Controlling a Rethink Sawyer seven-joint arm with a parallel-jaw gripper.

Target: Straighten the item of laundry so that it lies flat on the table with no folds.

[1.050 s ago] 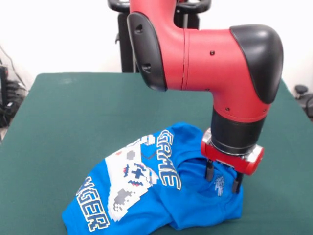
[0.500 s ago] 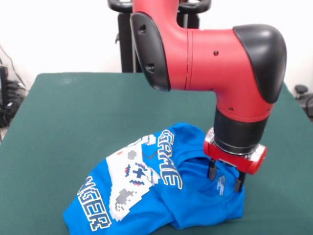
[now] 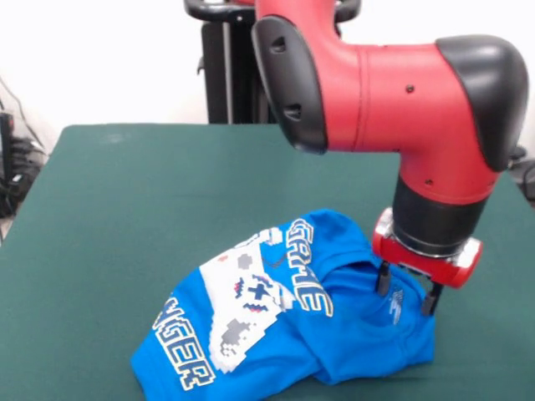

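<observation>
While the blue T-shirt (image 3: 284,334) lies crumpled at the lower centre of the green table (image 3: 125,200), the end effector (image 3: 407,294) stands with fingers spread, tips pressing its right-hand part.

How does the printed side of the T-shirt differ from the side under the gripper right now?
The printed side of the T-shirt shows the white controller graphic and lettering and spreads toward the table's near edge. The side under the gripper is plain blue apart from a small white mark, with a raised ridge of folds running into it. Both sides are bright blue, crumpled, and not flat.
</observation>
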